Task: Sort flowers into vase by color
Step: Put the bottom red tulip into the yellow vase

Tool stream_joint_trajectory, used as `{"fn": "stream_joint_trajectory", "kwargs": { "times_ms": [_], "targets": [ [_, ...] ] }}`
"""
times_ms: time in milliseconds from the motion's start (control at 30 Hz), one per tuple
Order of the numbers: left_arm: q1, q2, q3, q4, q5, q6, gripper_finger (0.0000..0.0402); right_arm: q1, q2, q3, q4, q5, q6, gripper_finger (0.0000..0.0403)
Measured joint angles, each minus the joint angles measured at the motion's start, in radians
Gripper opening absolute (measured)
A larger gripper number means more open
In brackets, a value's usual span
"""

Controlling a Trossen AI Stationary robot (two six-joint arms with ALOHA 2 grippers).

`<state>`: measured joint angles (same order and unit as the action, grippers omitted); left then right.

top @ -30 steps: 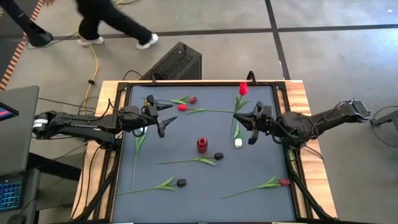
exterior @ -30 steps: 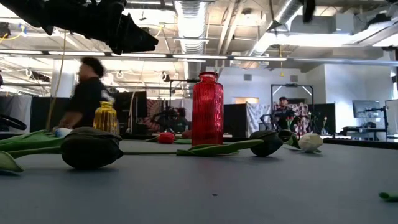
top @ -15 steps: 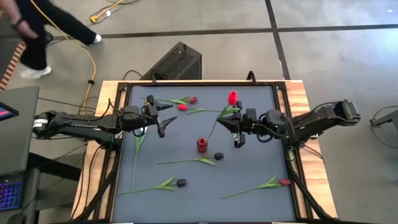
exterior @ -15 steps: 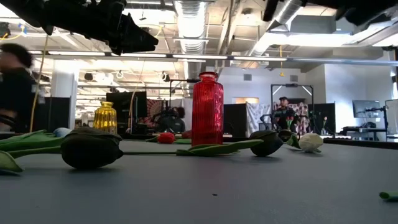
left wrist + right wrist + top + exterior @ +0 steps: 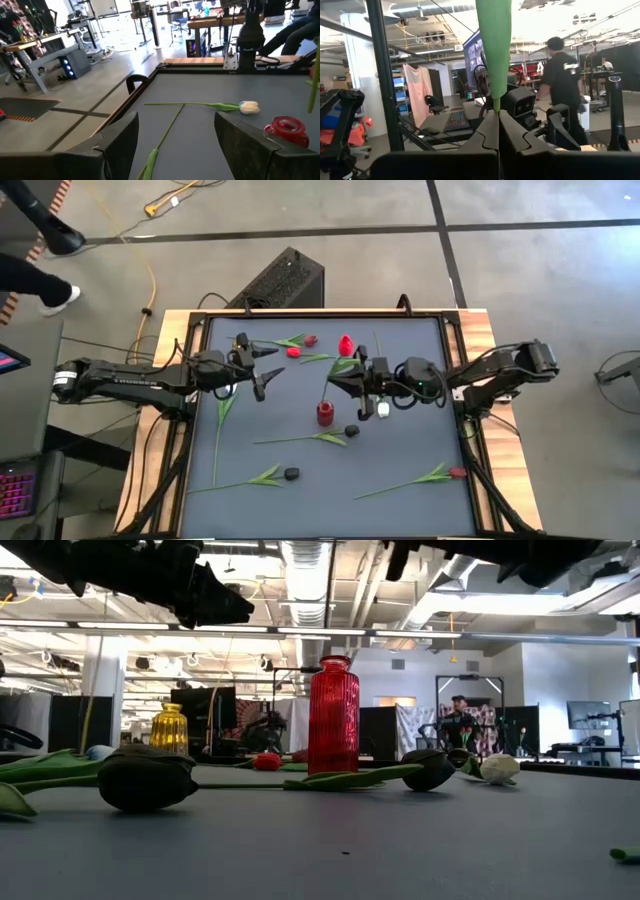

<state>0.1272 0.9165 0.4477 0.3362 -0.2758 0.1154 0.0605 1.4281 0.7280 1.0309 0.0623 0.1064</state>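
Right gripper (image 5: 352, 379) pinched red tulip (image 5: 345, 345) stem just beside red vase (image 5: 324, 413). Left gripper (image 5: 262, 366) spread, waited well apart. You risked stem missing narrow mouth, toppling vase.

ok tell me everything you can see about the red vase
The red vase is a small ribbed bottle of glossy, see-through red material, glass by its look, with a narrower neck and a rounded lip. It stands upright near the middle of the table, its mouth open and nothing in it. A dark tulip lies close beside its base; whether they touch is unclear. The right gripper, shut on a red tulip, hangs above and just beside the vase.
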Motion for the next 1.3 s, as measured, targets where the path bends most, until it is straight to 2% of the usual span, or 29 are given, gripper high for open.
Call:
{"fn": "stream_joint_trajectory", "kwargs": {
  "times_ms": [1300],
  "targets": [
    [0.0,0.0,0.0,-0.014,0.0,-0.007,0.0251,-0.017,0.0,0.0,-0.11,-0.013,-0.036,0.0021]
  ]
}}
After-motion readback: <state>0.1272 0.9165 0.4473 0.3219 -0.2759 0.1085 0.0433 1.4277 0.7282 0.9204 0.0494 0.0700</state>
